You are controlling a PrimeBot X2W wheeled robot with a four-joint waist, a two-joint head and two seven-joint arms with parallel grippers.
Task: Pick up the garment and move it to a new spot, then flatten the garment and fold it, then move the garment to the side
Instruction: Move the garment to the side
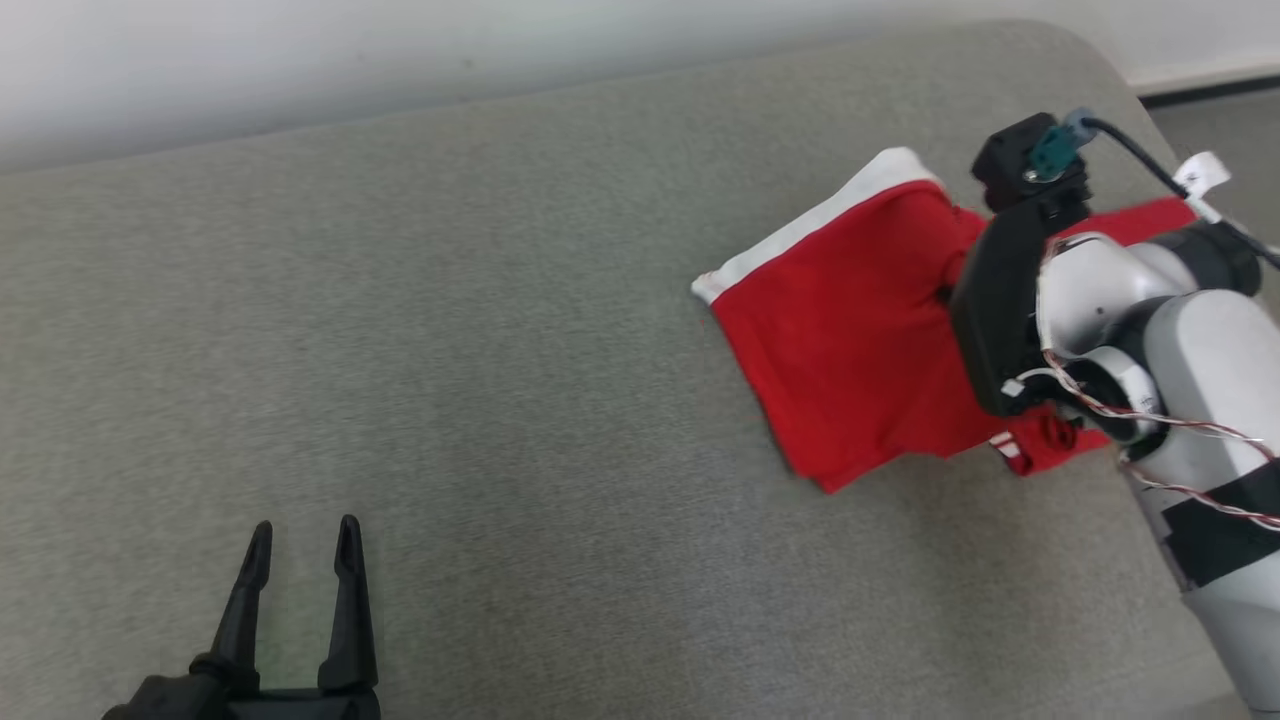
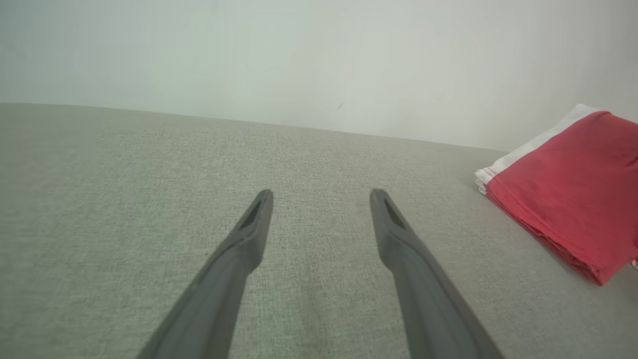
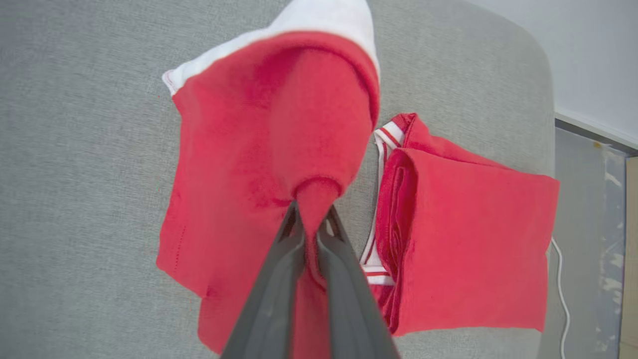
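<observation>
The garment (image 1: 850, 320) is red with a white band, folded and held up over the right end of the grey cushion. In the right wrist view my right gripper (image 3: 311, 212) is shut on a pinched ridge of the garment (image 3: 239, 164), lifting it while another folded red garment lies flat to the right. The right arm's wrist covers the garment's right side in the head view. My left gripper (image 1: 305, 548) hovers open over bare cushion at the lower left, far from the cloth. Its fingers (image 2: 249, 234) stand wide apart in the left wrist view, with the garment (image 2: 573, 184) at the far right.
The grey cushion (image 1: 450, 350) runs the width of the view, with a pale wall behind it. Its rounded right end drops off to a floor (image 3: 588, 209), where a thin white cable lies. A black cable and white tag hang by the right wrist (image 1: 1200, 175).
</observation>
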